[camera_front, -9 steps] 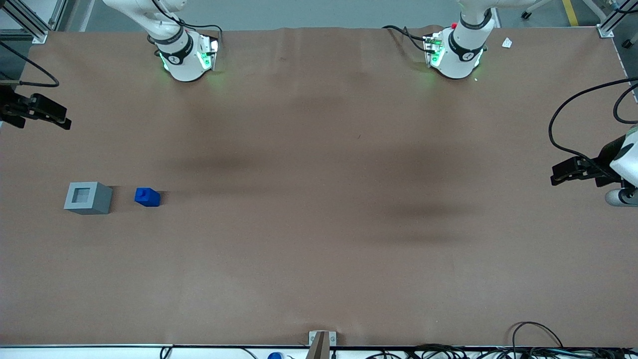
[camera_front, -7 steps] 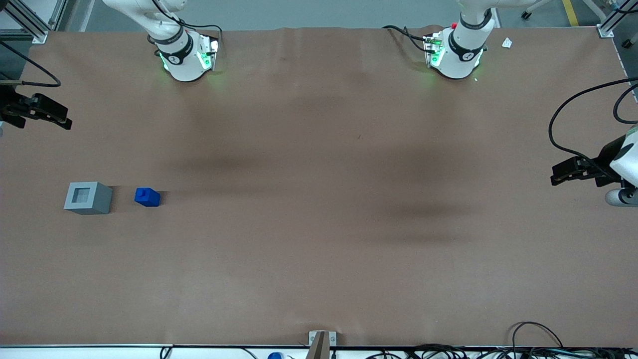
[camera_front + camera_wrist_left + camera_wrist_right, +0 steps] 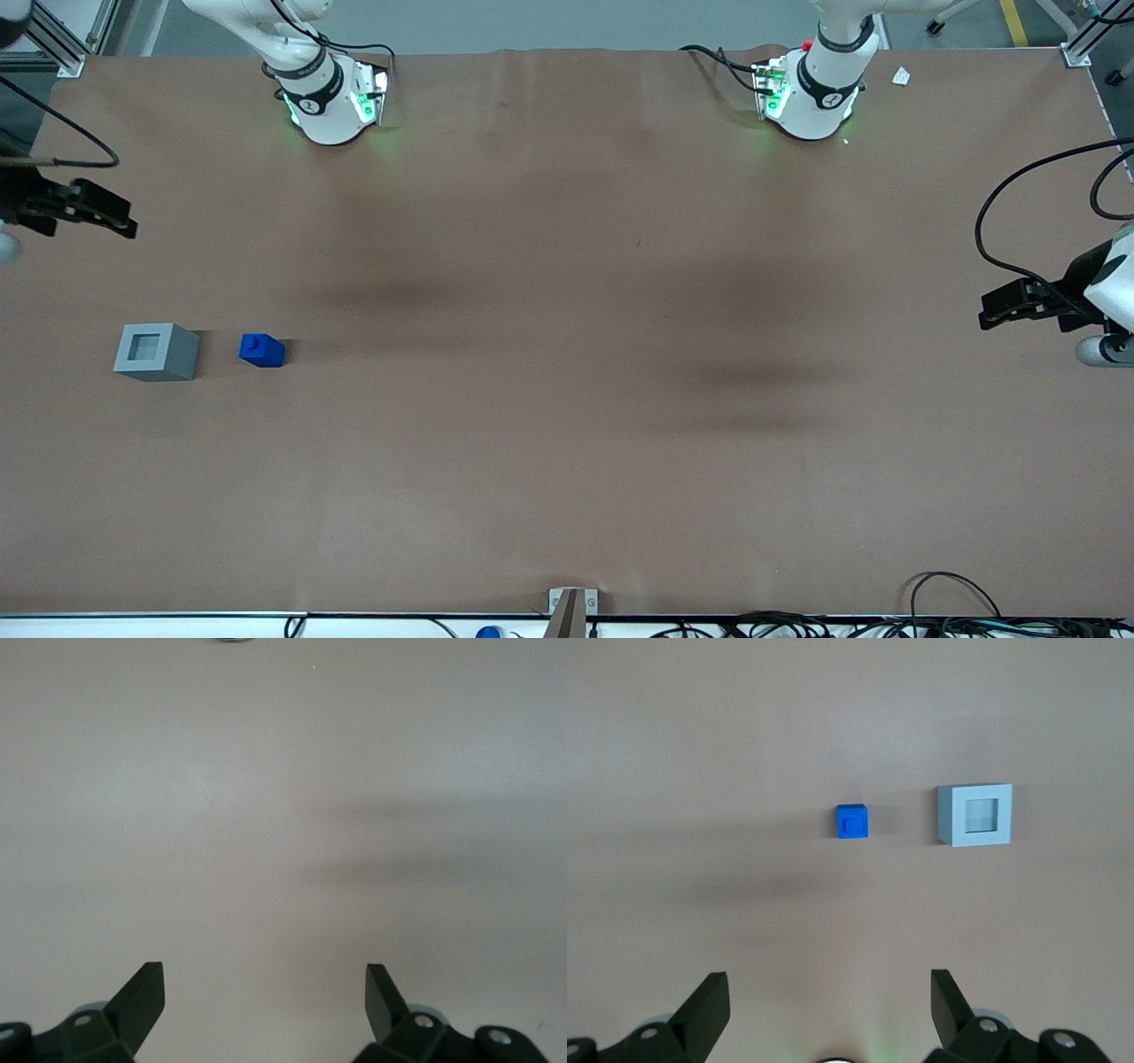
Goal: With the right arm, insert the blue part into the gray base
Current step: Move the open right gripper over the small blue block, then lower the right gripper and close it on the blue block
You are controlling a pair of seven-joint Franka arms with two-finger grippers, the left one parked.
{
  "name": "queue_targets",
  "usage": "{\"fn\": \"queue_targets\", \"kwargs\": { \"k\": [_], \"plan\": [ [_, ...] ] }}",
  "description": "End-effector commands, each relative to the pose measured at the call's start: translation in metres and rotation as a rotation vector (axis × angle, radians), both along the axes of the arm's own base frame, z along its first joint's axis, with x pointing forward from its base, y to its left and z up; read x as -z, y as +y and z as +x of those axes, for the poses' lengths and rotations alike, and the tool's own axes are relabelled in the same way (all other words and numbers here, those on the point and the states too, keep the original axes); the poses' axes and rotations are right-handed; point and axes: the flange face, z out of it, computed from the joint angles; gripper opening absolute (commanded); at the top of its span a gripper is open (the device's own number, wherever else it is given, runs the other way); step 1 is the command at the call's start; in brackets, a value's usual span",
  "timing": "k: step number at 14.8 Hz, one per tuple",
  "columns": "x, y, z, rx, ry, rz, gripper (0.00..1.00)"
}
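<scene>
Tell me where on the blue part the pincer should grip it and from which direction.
Grip the blue part across two flat side faces of its wider lower body, descending from straight above. It sits upright with its narrow stud up, apart from the gray base, so its sides look free. The pincer is open, high above the table, holding nothing.

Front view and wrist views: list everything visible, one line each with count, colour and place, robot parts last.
blue part: one, bright blue, on the table beside the gray base, apart from it, stud up.
gray base: one, light gray, on the table toward the working arm's end, its top socket empty.
table: one, brown covering, bearing both blocks and the arm bases.
white scrap: one, white, near the table edge toward the parked arm's end.
cables: several, black, along the table edge nearest the front camera.
grippers: two, black, open, held above the table, farther from the front camera than both blocks.
</scene>
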Motion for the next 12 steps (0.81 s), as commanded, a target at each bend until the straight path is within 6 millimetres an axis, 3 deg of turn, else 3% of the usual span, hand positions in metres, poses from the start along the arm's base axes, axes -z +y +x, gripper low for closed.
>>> {"fn": "queue_targets", "kwargs": {
  "k": [1,5,12],
  "plan": [
    [0.063,-0.004,0.001,0.04,0.025,0.015,1.0],
    [0.123,-0.011,0.002,0.051,0.021,0.016,1.0],
    [0.22,-0.007,-0.002,0.038,-0.048,0.019,1.0]
  ]
}}
